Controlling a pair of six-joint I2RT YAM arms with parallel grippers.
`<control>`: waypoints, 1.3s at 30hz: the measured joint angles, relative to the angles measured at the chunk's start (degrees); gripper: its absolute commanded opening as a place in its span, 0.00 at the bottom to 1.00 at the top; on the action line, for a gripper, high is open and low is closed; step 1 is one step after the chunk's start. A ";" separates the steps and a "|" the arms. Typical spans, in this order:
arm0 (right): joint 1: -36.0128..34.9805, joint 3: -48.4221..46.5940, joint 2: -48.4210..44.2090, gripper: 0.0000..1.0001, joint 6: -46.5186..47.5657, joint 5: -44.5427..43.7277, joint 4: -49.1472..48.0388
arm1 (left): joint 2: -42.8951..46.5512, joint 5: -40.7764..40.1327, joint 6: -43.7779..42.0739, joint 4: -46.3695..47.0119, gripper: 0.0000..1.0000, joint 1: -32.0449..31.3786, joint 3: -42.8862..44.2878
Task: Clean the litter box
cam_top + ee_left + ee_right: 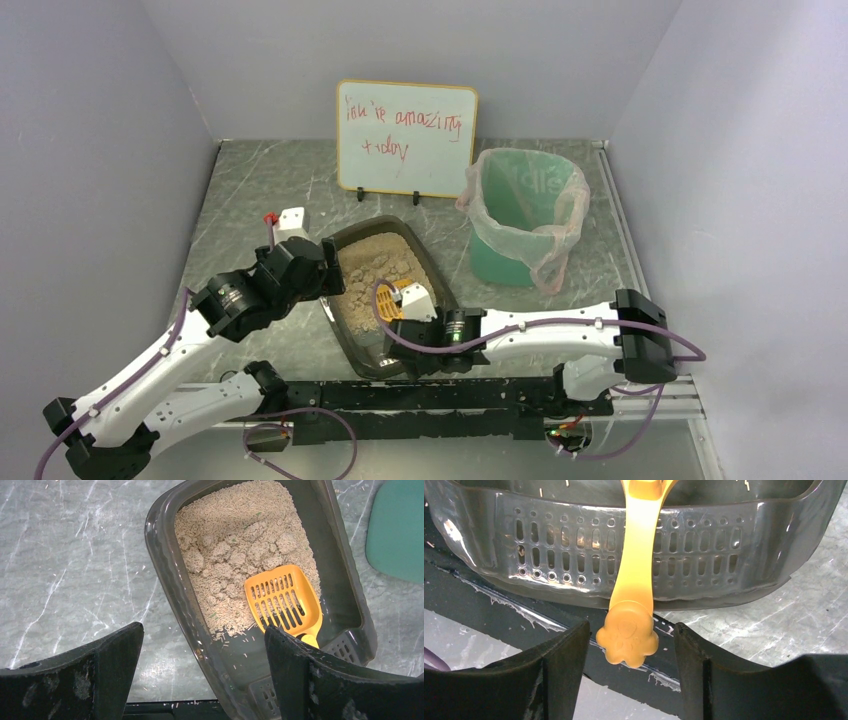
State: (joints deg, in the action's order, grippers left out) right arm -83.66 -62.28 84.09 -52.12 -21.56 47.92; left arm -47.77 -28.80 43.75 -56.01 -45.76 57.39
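At table (pixel 260 190) centre: litter box (pixel 161 555), scoop (pixel 282 602) lying in the litter, handle overhanging the 6 o'clock grate end. Right claw (pixel 630 627) brackets the handle, jaws apart, not yet gripping. Left claw (pixel 203 630) spread wide and empty at the 9 o'clock rim, probably to brace.

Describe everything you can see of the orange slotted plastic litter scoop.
The orange plastic scoop has a squarish blade with rows of slots and raised side walls, and a slim flat handle ending in a paw-print shape. It looks glossy, slightly translucent. Its blade rests on clumped tan litter inside the dark translucent litter box; the handle crosses the perforated grate end and juts past the rim. The paw end sits between the right gripper's open fingers, a gap on each side.
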 measured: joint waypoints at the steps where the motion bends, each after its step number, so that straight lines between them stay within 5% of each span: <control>1: -0.11 0.00 0.15 0.62 -0.09 0.00 0.02 | 0.00 0.00 0.00 0.00 0.96 0.00 -0.02; 7: -0.94 0.00 2.34 0.53 -0.42 -0.04 0.04 | 0.00 0.00 0.02 0.04 0.96 0.00 -0.81; 13: -2.19 -0.35 4.22 0.26 -1.05 -0.96 1.18 | 0.00 0.02 0.04 0.00 0.96 0.00 -1.77; 17: -2.60 -1.01 4.22 0.16 -1.46 -2.01 2.47 | 0.00 0.00 0.02 0.00 0.96 0.00 -1.77; 33: -2.86 -1.60 -7.50 0.00 2.71 -6.03 5.84 | -6.19 -0.28 -1.55 0.94 0.95 0.02 -0.76; 39: -2.91 0.04 -13.90 0.00 11.04 -6.62 3.61 | -10.67 8.37 -6.67 6.29 0.94 3.58 2.67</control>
State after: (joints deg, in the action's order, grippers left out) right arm -86.56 -62.24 70.19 -41.08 -28.18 51.53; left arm -58.43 -20.43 37.08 -49.71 -42.17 60.05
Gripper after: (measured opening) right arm 0.469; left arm 0.942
